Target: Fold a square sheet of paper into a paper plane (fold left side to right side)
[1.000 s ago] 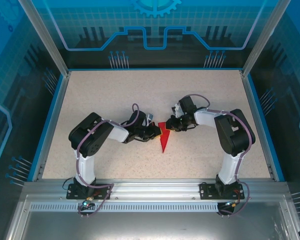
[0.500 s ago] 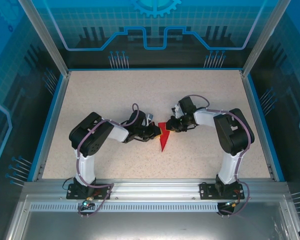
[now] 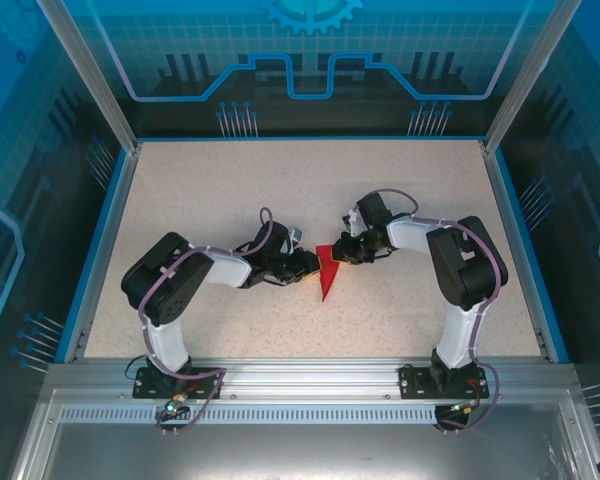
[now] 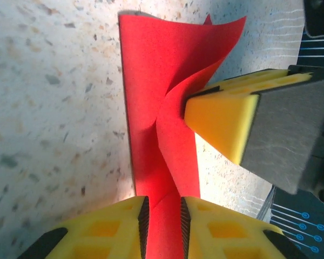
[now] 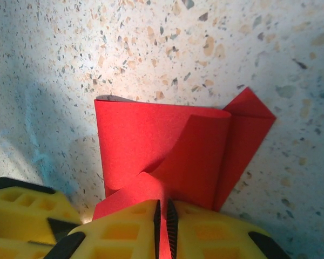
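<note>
Speckled beige tabletop with a stone-like grain, blue printed enclosure walls around it, aluminium rail at the near edge. Mid-table the left pincer and the right pincer meet nose to nose, with the paper plane between them.

On the left pincer the jaws are parted a little, a narrow gap. A strip of the red paper runs straight through and fills it edge to edge. Cannot tell whether the pads press it. Its fingers are yellow foam-like blocks with square pockets and dark ribbed inner faces.

On the right pincer the jaws are nearly closed, a hairline slit, clamped on a raised flap of the paper plane. In the left wrist view one of its fingers comes in to the right of the left pincer, with a blunt yellow end and a grey flank, nipping the paper where it buckles.

The paper plane is thin, matte, bright red and plain. From above it is a narrow wedge, wide end at the pincers, point toward the arm bases. Its layers curl up ahead of the left pincer. One flap is bowed open in a soft rolled fold. A small pointed corner sticks out ahead and to the right of the right pincer.

The left arm and right arm have their elbows bent outward and forearms low, angled inward, wrists close to the tabletop. Both have black and white shells with a purple cable looped along.
</note>
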Available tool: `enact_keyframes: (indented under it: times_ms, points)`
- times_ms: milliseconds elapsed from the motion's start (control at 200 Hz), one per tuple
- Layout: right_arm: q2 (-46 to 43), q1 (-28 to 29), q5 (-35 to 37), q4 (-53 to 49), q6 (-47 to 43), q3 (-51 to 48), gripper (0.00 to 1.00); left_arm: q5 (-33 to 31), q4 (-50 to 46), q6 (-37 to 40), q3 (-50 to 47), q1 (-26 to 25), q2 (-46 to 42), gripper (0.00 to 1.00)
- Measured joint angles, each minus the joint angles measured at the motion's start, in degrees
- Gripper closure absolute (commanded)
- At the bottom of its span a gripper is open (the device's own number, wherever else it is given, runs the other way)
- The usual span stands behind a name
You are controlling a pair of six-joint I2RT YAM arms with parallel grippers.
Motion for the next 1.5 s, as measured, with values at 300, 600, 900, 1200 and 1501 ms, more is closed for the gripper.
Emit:
enact_keyframes:
  times_ms: [300, 600, 900, 1200, 1501]
  points:
    - [0.0, 0.0, 0.0, 0.0, 0.0, 0.0, 0.86, 1.4, -2.2, -0.5, -0.7, -3.0, -5.2, 0.87]
    - [0.2, 0.0, -0.1, -0.2, 0.0, 0.2, 0.86, 2.8, -3.4, -1.5, 3.1, -5.6, -2.9, 0.87]
    - [0.5, 0.0, -0.2, -0.9, -0.2, 0.8, 0.86, 3.0, -4.1, -1.5, 3.5, -5.9, 1.2, 0.87]
    - [0.6, 0.0, -0.2, -1.2, -0.4, 1.0, 0.86, 3.0, -4.0, -1.6, 3.5, -7.0, 2.9, 0.87]
    - [0.7, 0.0, -0.2, -1.5, -0.6, 1.1, 0.86, 2.9, -3.0, -1.8, 3.5, -7.5, 4.5, 0.86]
